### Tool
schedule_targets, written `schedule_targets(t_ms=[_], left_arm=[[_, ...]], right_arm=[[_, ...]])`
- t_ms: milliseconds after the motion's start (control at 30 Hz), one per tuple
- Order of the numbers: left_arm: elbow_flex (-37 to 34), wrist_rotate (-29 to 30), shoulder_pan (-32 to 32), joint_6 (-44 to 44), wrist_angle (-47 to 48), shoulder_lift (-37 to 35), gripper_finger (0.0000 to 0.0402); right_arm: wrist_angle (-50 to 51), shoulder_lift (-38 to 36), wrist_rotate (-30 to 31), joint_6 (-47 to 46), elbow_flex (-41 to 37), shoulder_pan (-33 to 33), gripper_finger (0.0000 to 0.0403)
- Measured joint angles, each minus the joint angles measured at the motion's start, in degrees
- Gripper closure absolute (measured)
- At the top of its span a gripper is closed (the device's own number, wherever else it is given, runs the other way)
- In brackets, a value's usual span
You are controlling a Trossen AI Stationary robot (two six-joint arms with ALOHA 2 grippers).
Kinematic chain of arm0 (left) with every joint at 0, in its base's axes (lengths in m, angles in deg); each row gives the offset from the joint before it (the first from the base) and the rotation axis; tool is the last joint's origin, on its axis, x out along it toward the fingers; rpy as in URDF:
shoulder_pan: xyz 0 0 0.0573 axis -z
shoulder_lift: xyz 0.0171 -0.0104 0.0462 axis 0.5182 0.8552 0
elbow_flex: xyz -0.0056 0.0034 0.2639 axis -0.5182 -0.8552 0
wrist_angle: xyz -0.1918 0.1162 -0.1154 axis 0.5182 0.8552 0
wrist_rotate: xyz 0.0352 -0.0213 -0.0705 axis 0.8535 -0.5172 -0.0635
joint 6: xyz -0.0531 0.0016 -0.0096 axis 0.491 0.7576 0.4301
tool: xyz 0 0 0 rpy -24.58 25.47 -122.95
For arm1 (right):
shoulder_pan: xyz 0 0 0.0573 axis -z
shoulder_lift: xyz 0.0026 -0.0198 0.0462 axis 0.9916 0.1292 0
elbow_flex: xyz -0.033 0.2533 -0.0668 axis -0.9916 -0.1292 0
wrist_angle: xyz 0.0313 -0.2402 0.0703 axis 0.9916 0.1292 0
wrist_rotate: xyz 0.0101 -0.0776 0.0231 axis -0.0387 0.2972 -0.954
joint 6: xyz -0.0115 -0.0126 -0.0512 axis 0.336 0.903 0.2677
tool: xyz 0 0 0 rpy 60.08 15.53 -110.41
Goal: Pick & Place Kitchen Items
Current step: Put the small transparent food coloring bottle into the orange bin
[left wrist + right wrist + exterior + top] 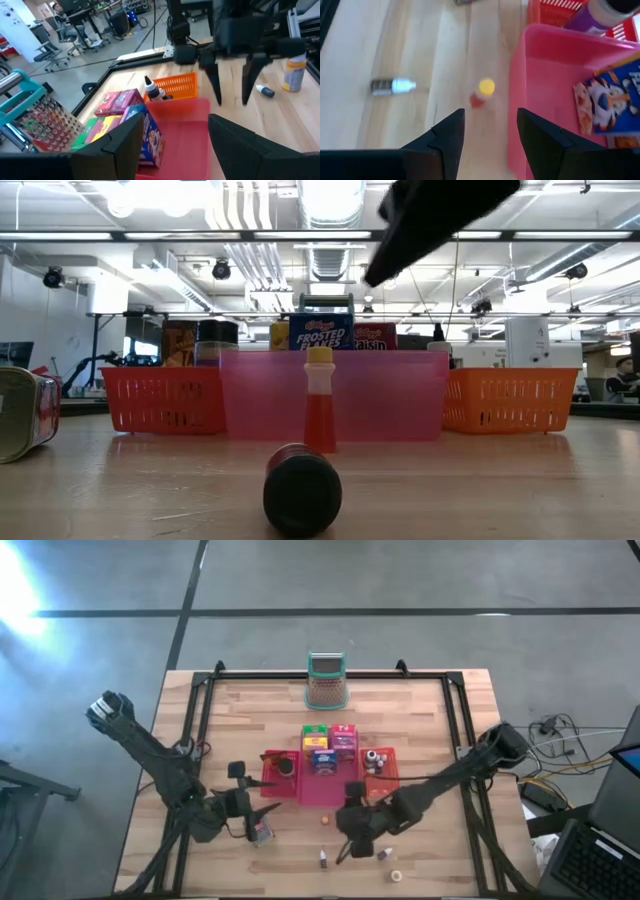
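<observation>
**Right claw lining up on the red bottle beside the pink bin**

We judge the step in hand to be an approach for a pick. The right claw [487, 137] hangs above the desk [440, 720] with its fingers parted and nothing between them; through the gap its wrist view shows the red bottle [483, 93], yellow-capped and upright, just outside the pink bin [555, 100]. A grey bottle [392, 86] lies on its side farther from the bin. The next move, as we read it, calls for coming down centred on the cap and closing gently: the bottle is slim and could tip.

The left claw [172, 137] waits on the bin's other side, also parted and empty. A can [262, 832] lies beside it.

Already in or by the bin: the blue cereal box [322, 332], with other boxes behind it. An orange tray [508, 400] and a red tray [163, 398] flank the bin. Beyond the bin stands the box grater [326, 680].

Surface: pale wood planks in a black frame. Room: open workshop, strip lights, desks and chairs.
</observation>
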Motion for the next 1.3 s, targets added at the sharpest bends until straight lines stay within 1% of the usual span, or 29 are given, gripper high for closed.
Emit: schedule_targets(t_ms=[167,267,433,567,867,1000,1167,1300], left_arm=[[-0.1,0.0,0.0,-0.5,-1.0,0.0,0.0174],[-0.2,0.0,0.0,-0.4,-1.0,0.0,0.0174],[-0.4,-0.1,0.0,0.3,-0.8,0.0,0.0174],[-1.1,-0.2,0.0,0.5,-1.0,0.0,0.0174],[-1.2,-0.1,0.0,0.8,-1.2,0.0,0.0174],[-1.2,-0.1,0.0,1.2,-1.3,0.0,0.0174],[-1.2,-0.1,0.0,1.3,-1.4,0.0,0.0174],[-1.2,-0.2,0.0,1.4,-1.4,0.0,0.0174]], right_arm=[[-0.8,3.1,-4.0,0.0,1.7,2.2,0.0204],[-0.5,4.6,-4.7,-0.1,1.7,3.5,0.0197],[-3.5,5.8,-7.6,0.1,1.8,5.0,0.0192],[-4.2,6.8,-10.4,0.2,1.8,5.9,0.0197],[-6.3,6.8,-11.5,0.4,1.8,6.0,0.0211],[-7.5,8.0,-12.9,0.5,1.8,6.3,0.0207],[-8.7,9.5,-13.1,1.6,1.7,6.5,0.0198],[-9.7,10.1,-13.1,2.2,1.7,6.7,0.0203]])
